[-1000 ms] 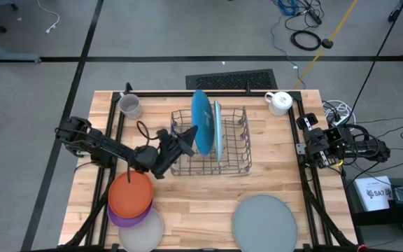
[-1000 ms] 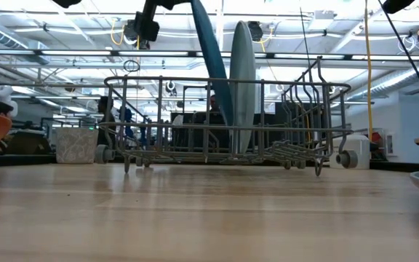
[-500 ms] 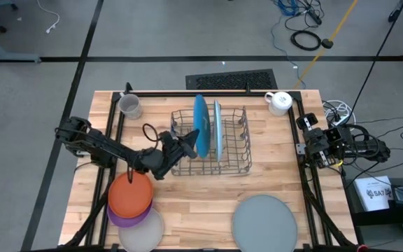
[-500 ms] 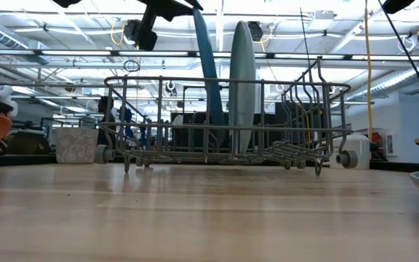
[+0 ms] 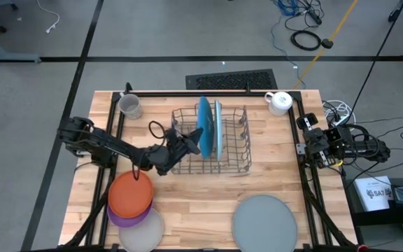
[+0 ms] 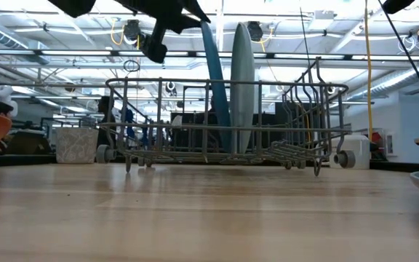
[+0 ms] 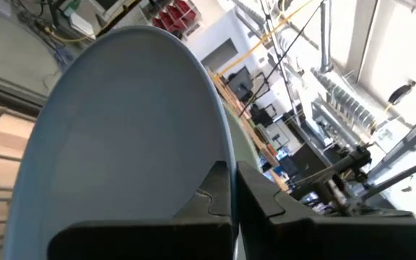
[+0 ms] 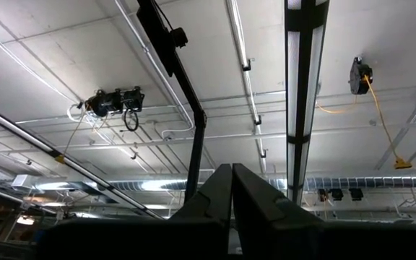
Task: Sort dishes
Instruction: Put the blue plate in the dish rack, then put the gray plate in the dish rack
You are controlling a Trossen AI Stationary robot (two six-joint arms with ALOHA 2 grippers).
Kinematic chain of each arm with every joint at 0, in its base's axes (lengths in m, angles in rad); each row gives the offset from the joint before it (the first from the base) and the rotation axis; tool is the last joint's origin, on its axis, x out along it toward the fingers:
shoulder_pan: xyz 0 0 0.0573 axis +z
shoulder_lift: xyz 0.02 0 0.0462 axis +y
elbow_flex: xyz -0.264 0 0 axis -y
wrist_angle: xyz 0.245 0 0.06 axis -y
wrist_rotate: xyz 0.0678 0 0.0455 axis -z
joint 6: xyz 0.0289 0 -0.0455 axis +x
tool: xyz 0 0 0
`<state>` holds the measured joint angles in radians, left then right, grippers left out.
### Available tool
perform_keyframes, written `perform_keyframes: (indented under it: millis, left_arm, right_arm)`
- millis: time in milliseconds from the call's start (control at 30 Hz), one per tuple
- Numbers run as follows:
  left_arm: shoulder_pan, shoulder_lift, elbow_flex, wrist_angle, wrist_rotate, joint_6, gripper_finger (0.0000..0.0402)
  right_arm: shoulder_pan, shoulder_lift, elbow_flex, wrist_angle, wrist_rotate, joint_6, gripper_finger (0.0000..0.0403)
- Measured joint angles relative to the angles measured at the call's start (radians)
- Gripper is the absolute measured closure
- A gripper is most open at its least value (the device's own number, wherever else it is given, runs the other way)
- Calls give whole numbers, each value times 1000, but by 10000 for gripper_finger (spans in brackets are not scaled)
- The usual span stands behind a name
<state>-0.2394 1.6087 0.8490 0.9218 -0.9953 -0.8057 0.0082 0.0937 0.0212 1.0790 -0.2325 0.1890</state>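
So the left pincer (image 5: 189,142) is clamped on the rim of the darker blue plate (image 5: 205,127), holding it on edge over the left half of the wire rack (image 5: 231,166) in the middle of the bench (image 5: 208,203). From the low view the plate's bottom is down among the rack wires but it leans, top tipped left toward the pincer, while the light blue plate (image 5: 217,129) just to its right stands straight in its slot. That lean is what matters next, I'd say: the plate's face runs near-to-far, and it needs to come upright before letting go, or it may flop.

Further out, an orange plate (image 5: 131,194) sits on a purple plate (image 5: 121,216) on a whitish plate (image 5: 144,233) at the near left, closest to the left arm. A big grey plate (image 5: 264,220) lies near right. The right pincer (image 5: 306,145) is parked at the bench's right edge, closed on nothing.
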Motion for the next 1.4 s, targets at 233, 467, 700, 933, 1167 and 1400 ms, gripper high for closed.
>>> perform_keyframes:
  millis: [233, 467, 700, 933, 1167, 1400]
  left_arm:
    - [7, 8, 0, 3, 22, 0, 396]
    - [16, 8, 0, 5, 83, -2, 356]
    - [16, 8, 1, 14, 86, -43, 325]
    - [17, 8, 1, 28, 131, -52, 280]
    - [17, 2, 1, 187, 229, 90, 236]
    - [16, -53, 2, 219, 467, 296, 234]
  right_arm:
    - [0, 0, 0, -3, 0, -18, 394]
    - [0, 0, 0, -7, 0, -18, 394]
    - [0, 0, 0, -7, 0, -18, 394]
    - [0, 0, 0, -7, 0, -18, 394]
    - [0, 0, 0, -8, 0, -18, 394]
    - [0, 0, 0, -8, 0, -18, 394]
